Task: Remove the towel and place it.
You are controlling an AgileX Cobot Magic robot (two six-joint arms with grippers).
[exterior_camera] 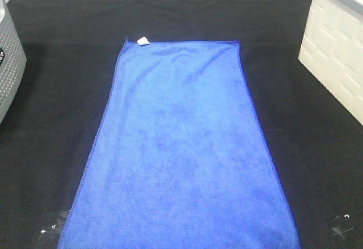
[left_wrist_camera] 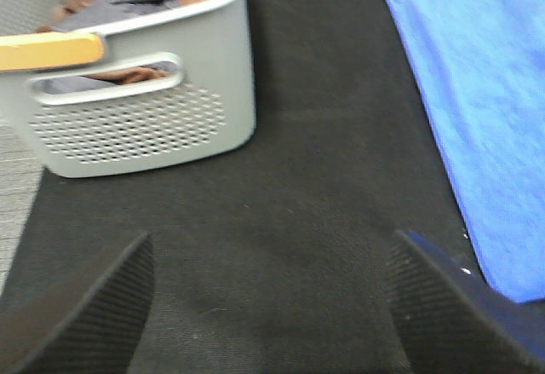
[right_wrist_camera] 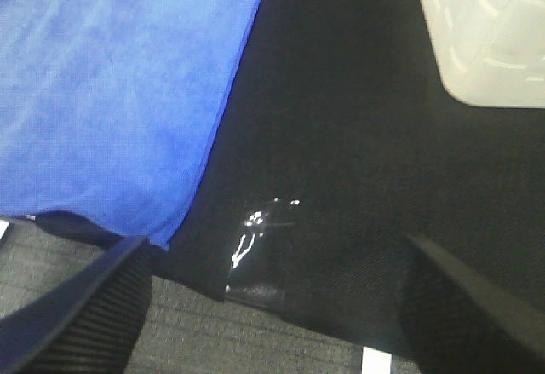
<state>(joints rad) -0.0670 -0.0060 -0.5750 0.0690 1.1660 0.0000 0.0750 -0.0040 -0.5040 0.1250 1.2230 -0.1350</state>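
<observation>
The royal-blue towel [exterior_camera: 181, 147] lies flat and spread out down the middle of the black table cloth [exterior_camera: 57, 107], with its small white tag [exterior_camera: 143, 41] at the far left corner. Neither gripper shows in the high view. In the left wrist view my left gripper [left_wrist_camera: 272, 314] is open and empty over the black cloth, with the towel's edge [left_wrist_camera: 485, 110] to one side. In the right wrist view my right gripper [right_wrist_camera: 277, 306] is open and empty above the cloth's front edge, beside the towel's near corner [right_wrist_camera: 111, 93].
A grey perforated basket [exterior_camera: 8, 62] with clothes in it [left_wrist_camera: 136, 110] stands at the left edge. A white crate [exterior_camera: 334, 45] stands at the far right [right_wrist_camera: 485, 33]. Clear tape [right_wrist_camera: 255, 246] holds the cloth's front edge.
</observation>
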